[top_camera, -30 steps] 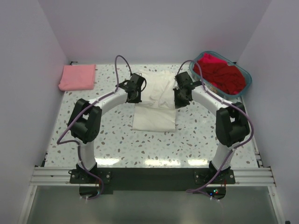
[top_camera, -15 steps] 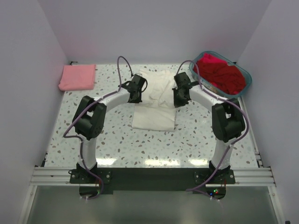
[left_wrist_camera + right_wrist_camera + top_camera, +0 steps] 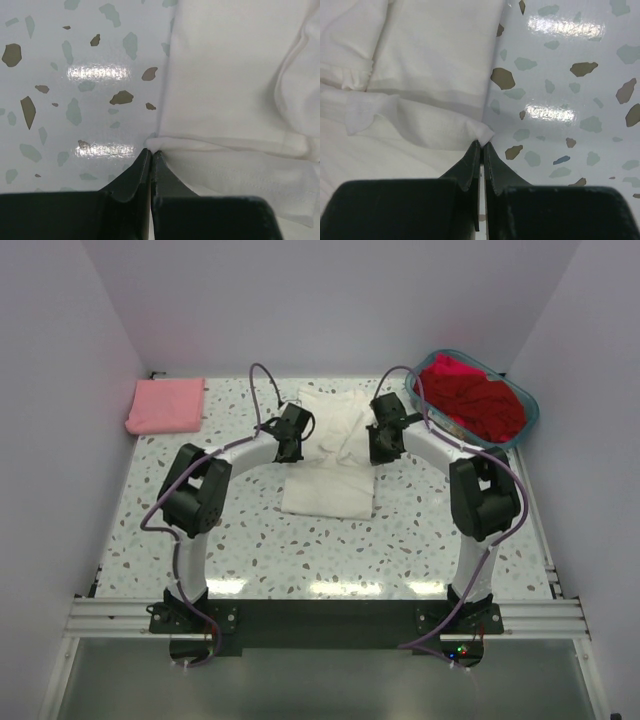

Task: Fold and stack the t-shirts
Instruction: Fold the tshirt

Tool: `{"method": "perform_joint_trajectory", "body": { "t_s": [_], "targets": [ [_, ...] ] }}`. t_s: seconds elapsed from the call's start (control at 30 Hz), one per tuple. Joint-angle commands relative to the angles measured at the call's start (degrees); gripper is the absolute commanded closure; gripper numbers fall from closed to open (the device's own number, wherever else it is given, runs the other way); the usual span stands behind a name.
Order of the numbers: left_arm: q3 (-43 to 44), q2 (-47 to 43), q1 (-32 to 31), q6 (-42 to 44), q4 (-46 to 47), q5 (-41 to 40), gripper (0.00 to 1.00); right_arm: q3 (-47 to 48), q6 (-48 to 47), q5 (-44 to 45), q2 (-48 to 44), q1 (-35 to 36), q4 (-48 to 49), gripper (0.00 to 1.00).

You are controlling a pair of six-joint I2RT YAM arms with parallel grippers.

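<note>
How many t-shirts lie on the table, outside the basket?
2: the white t-shirt in the middle and the folded pink t-shirt in the far left corner. Red ones fill the basket.

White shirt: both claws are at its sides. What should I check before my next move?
1. Left claw shut on the edge of the white shirt: ok.
2. Right claw shut on the opposite edge: ok.
3. Claws level with each other in the top view: ok.
4. Cloth smooth between the claws: not ok, it is bunched and creased.
5. Pink shirt apart from the white one: ok.
6. Right arm's cable apart from the basket: cannot tell.
</note>
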Motion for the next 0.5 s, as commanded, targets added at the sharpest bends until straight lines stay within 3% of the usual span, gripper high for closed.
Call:
{"method": "perform_joint_trajectory", "body": {
  "t_s": [0.0,0.07,0.2,0.27,0.3,0.4,0.47],
  "targets": [
    [-0.5,-3.3,1.3,-1.1,2.0,-3.3,0.96,2.3,-1.7,1.8,-1.6,-0.7,1.4,0.97],
    [-1.3,-3.4,1.3,-1.3,2.4,-3.8,0.91,1.8,-1.7,1.8,-1.8,-0.7,1.9,0.90],
    [-2.1,-4.8,1.4,-2.0,2.3,-3.6,0.67,1.1,-1.6,1.9,-4.4,-0.7,2.2,0.77],
    [-3.8,-7.7,1.4,-2.6,1.9,-3.2,0.62,-0.8,-0.9,1.2,-7.4,-0.7,3.4,0.72],
    [-4.5,-9.0,1.4,-3.7,1.8,-3.1,0.54,-1.7,-0.6,0.2,-8.6,-0.7,4.9,0.68],
    [-8.9,-15.4,1.0,-6.0,2.0,-1.9,0.38,-6.2,0.8,-2.8,-12.6,-0.5,8.0,0.68],
    [-12.5,-20.0,-0.6,-7.7,2.4,-2.3,0.36,-9.1,2.1,-5.2,-14.1,0.0,10.8,0.69]
  ]
}}
